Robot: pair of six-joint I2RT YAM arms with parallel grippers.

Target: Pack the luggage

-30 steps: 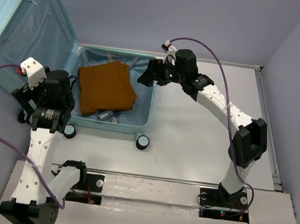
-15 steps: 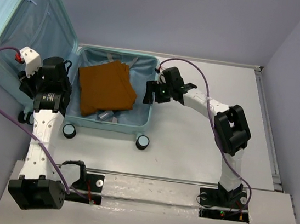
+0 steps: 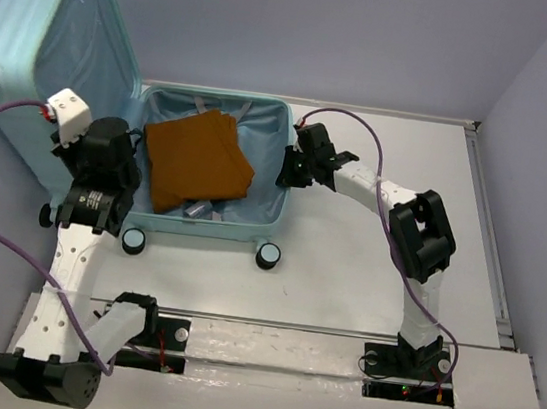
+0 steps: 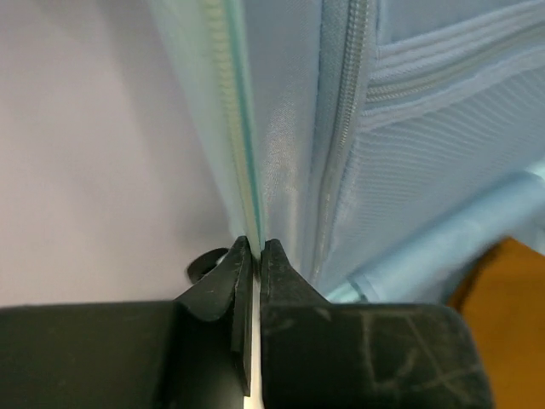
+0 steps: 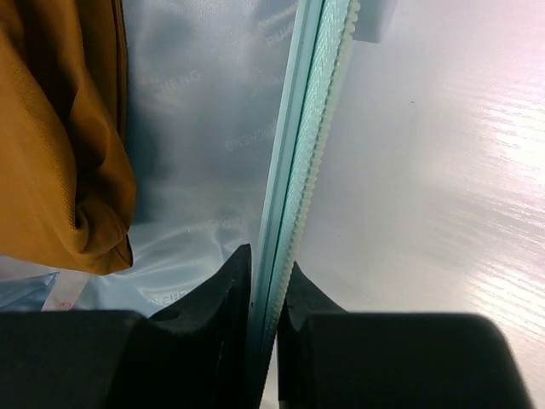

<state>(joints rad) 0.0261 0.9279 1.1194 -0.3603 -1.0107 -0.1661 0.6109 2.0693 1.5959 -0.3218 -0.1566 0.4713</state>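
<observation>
White table [image 3: 366, 267] against lilac walls. On its left half, pale mint luggage [image 3: 200, 223] lying open, lid [image 3: 62, 46] reared up at far left — outer edge cut off by the frame. Folded rust-brown garment [image 3: 197, 159] inside, half hiding a small grey item [image 3: 197, 210], too blurred to name. Left tool [image 4: 255, 249] pinched onto the lid's zipper edge; right tool [image 5: 268, 260] clamped over the shell's right rim. Compared with half a second ago: lid tipped steeper, shell slid slightly rightward.
</observation>
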